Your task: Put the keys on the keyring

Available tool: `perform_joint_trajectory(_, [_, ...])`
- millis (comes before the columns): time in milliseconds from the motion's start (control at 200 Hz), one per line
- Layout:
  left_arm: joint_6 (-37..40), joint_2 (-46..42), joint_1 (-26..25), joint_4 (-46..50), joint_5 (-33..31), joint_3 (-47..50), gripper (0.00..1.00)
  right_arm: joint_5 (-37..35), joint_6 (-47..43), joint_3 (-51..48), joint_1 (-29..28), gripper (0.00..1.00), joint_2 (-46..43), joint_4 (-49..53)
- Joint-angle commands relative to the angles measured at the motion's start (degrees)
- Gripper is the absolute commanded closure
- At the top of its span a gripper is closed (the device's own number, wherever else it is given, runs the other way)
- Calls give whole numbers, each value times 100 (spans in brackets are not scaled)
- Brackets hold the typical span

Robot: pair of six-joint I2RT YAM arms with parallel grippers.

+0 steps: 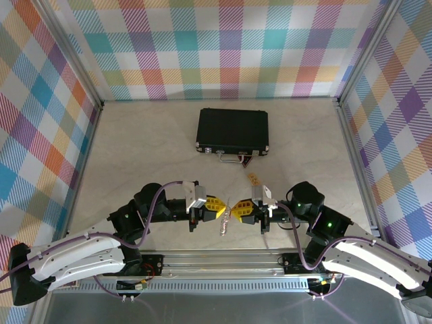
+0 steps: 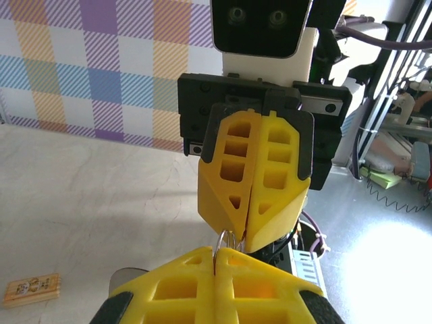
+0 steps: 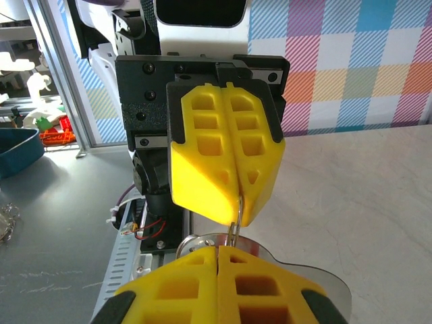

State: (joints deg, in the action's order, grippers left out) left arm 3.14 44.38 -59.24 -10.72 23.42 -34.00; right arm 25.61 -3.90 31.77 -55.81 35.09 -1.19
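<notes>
Left gripper (image 1: 223, 210) and right gripper (image 1: 235, 212) meet tip to tip, both jaws pressed tight on the keyring (image 1: 223, 224). It looks thin, hard and light, and probably slippery, so best pinched on its flat sides. The key I can't spot. The case (image 1: 233, 130) sits far behind.

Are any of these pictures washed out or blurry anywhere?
Top external view: even light, soft shadows, the black case sharp. Left wrist view: glare whitens the lower right corner; the left fingers at the bottom edge look slightly soft. Right wrist view: no glare, the left fingers opposite are crisp.
</notes>
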Motion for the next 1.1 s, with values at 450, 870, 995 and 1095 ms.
perform_joint_trajectory(450, [-341, -228, -11, -1383, -428, 429, 100, 282, 122, 82, -31, 83, -111, 2])
perform_joint_trajectory(870, [-314, -644, -15, -2346, 331, 891, 100, -695, 873, 358, -29, 57, -758, 283])
perform_joint_trajectory(995, [-361, -715, -8, -2345, 728, 833, 100, -621, 918, 495, -34, 59, -666, 311])
perform_joint_trajectory(1095, [-447, -759, -9, -2388, 964, 829, 100, -324, 849, 651, -35, 60, -465, 283])
